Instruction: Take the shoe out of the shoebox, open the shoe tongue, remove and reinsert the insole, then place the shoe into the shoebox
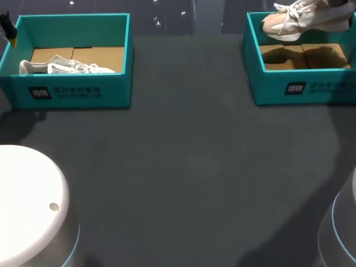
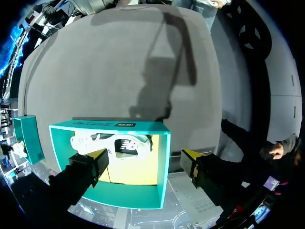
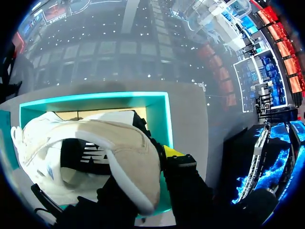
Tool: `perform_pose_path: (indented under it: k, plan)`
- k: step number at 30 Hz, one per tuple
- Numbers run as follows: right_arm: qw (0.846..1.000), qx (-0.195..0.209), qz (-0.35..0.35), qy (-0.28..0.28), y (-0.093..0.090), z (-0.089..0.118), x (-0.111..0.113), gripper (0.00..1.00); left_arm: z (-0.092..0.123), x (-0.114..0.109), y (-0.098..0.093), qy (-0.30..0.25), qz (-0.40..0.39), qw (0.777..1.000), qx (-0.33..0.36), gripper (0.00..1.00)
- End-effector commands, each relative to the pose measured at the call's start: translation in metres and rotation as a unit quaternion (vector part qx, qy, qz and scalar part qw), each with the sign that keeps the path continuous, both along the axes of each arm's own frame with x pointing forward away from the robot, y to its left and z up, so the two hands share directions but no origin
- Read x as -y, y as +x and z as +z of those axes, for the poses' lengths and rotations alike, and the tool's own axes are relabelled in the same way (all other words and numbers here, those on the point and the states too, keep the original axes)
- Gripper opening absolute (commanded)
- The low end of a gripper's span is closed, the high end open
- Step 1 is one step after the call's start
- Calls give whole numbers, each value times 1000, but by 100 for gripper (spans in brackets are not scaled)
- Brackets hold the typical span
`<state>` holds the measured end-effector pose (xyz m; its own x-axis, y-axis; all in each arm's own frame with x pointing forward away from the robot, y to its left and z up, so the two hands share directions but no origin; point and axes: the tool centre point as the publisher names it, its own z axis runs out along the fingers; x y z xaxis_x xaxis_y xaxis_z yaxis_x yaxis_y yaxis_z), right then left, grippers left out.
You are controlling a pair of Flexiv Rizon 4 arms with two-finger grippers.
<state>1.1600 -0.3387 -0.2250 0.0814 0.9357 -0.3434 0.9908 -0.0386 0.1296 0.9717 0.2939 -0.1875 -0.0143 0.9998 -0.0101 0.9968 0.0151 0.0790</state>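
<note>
- While the beige shoe (image 1: 300, 19) is held above the right shoebox (image 1: 289, 89), the right gripper (image 3: 119, 171) is judged clamped on it, though only one yellow tip is seen.
- Upper judged soft, sole stiffer, weight light; the heel collar is favoured for gripping.
- Left gripper (image 2: 144, 156) is spread wide, empty, over the white shoe (image 2: 112, 143).

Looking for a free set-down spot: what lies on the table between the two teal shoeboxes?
Nothing: in the head view the dark table between the left shoebox and the right shoebox is bare.
</note>
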Motion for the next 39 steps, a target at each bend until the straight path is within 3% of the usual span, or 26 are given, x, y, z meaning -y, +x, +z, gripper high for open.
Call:
perform_pose_path:
  k: [1, 5, 20, 28, 39]
  plan:
    - [1000, 5, 1, -1, -5, 16, 0, 0, 0, 0, 0, 1, -1, 1000, 1, 100]
    - [1000, 14, 2, 2, -8, 30, -4, 0, 0, 0, 0, 1, -1, 1000, 1, 100]
    - [1000, 14, 2, 2, -8, 30, -4, 0, 0, 0, 0, 1, -1, 1000, 1, 100]
    - [999, 26, -8, -17, -16, 70, 0, 0, 0, 0, 0, 1, -1, 1000, 1, 100]
    - [998, 48, 0, -40, -46, 117, -22, 0, 0, 0, 0, 1, -1, 1000, 1, 100]
